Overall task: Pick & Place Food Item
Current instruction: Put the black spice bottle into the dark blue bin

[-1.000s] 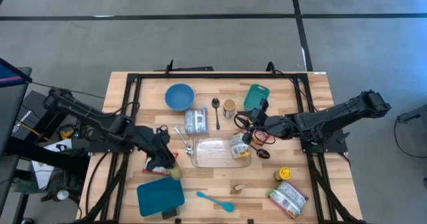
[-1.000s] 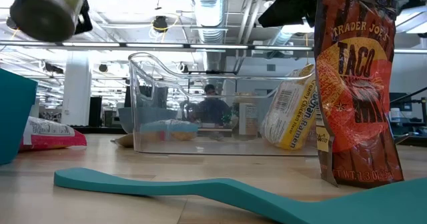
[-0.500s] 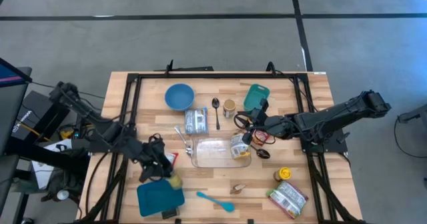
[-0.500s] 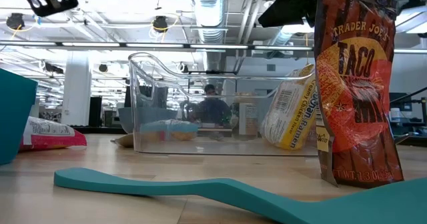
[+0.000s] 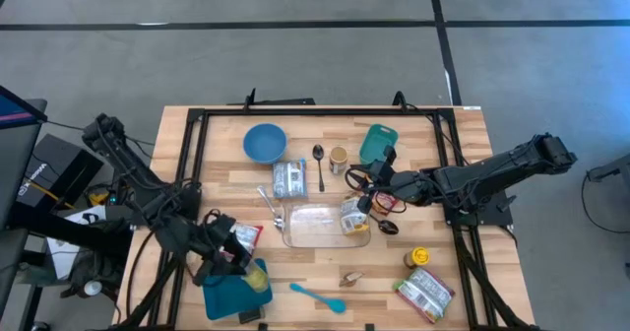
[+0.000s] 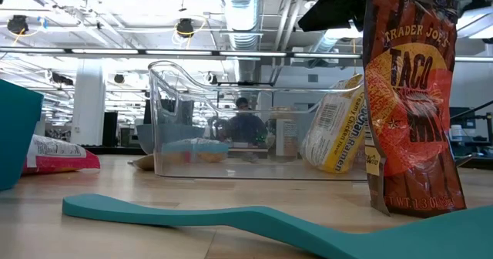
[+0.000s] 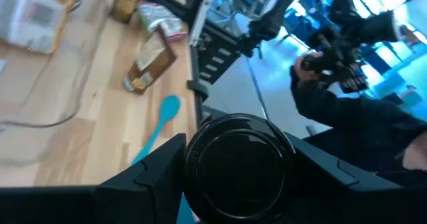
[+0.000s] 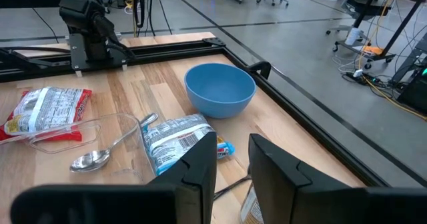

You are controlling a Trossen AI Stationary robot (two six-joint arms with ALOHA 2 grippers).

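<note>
The left gripper hangs over a square teal container with a smooth, flat floor. Its two dark fingers stand about half apart and are clamped on a can. From the wrist, the can shows a round, glossy black end wedged between the fingers. From above, its yellow-green side shows just beside the gripper on the side toward the table's middle, over the container's edge.

A crinkled red and white packet lies flat just beyond the gripper, toward the clear tub. A slim teal spatula lies on the pale wood planks, out past the can.

The right gripper waits at the far end of that rigid, clear plastic tub. Its fingers are a narrow gap apart with nothing seen between them. Directly below it a yellow printed pouch leans against the tub's end wall.

A round blue bowl sits ahead of the right gripper, past a shiny metal spoon. An orange taco-mix pouch stands upright near the low camera.
</note>
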